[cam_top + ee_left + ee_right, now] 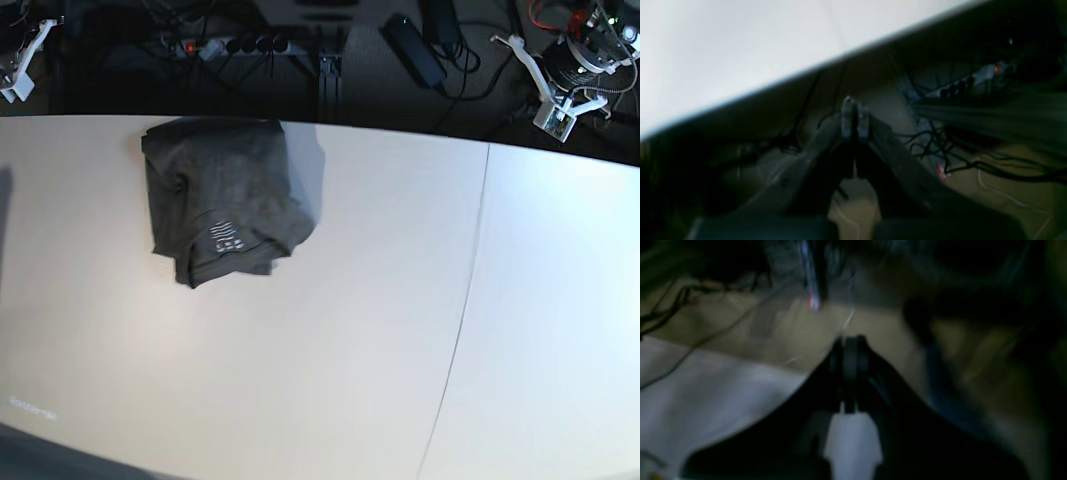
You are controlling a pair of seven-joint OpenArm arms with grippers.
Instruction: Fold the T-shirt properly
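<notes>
Now the T-shirt (222,198) lies folded into a compact, roughly rectangular bundle on the white table (350,330), close to the far edge and toward the left side of the base view. Its long axis runs from the far edge of the table toward the near edge, only a little tilted, and the near end is less tidy, with a rounded lower corner. The small white striped mark (226,237) sits near that near end and faces up. A thin seam (470,280) crosses the table well to the right of the garment. Both arms are away from the cloth, at the far corners of the base view. The left gripper (854,115) hangs beyond the table edge, above cables and a power strip (968,81) on the floor, and its jaws are pressed together with nothing between them. The right gripper (850,346) is also past the table edge, its jaws closed together and empty; this view is dark and blurred.
</notes>
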